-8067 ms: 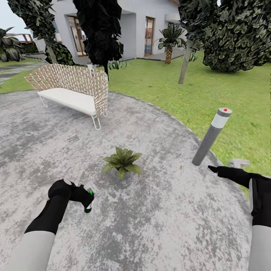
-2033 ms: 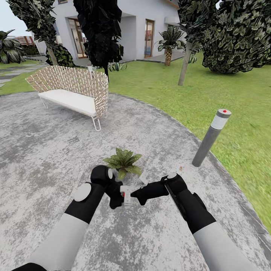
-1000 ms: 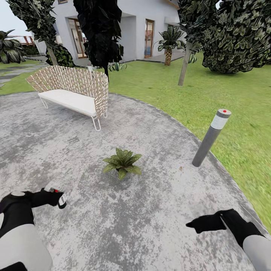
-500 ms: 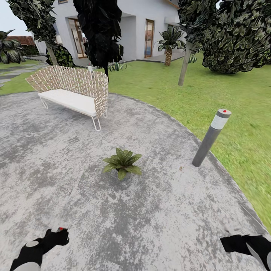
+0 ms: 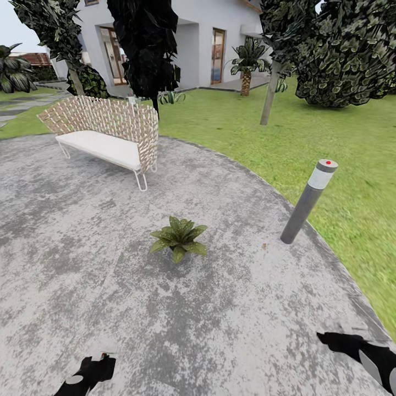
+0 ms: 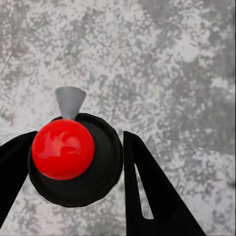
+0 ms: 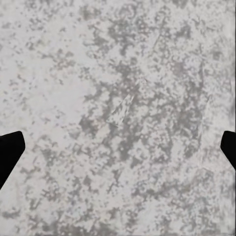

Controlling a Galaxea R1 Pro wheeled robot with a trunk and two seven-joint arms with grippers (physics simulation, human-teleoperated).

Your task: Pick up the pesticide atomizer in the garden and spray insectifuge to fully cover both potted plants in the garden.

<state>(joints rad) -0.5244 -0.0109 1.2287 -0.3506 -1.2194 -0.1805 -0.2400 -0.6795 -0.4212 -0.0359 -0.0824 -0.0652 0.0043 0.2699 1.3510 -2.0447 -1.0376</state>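
Observation:
One potted plant [image 5: 179,237], a low rosette of broad green leaves, sits in the middle of the round grey patio [image 5: 231,308]. My left gripper [image 5: 96,367] is at the near left edge of the head view, well short of the plant. In the left wrist view the pesticide atomizer [image 6: 73,157] shows from above as a dark round head with a red dot and a grey nozzle, clamped between my black fingers [image 6: 147,191]. My right gripper [image 5: 331,340] is low at the near right, open over bare paving, with its fingertips [image 7: 10,152] far apart. The second potted plant is out of view.
A tall grey bollard lamp [image 5: 308,201] with a red dot stands at the patio's right edge. A wicker bench [image 5: 104,135] with a white seat is at the far left. Green lawn [image 5: 341,143], trees and a white house lie beyond.
Both arms were together just in front of the plant two seconds ago. They have since spread apart and drawn back low, the left still holding the atomizer. The plant has not moved.

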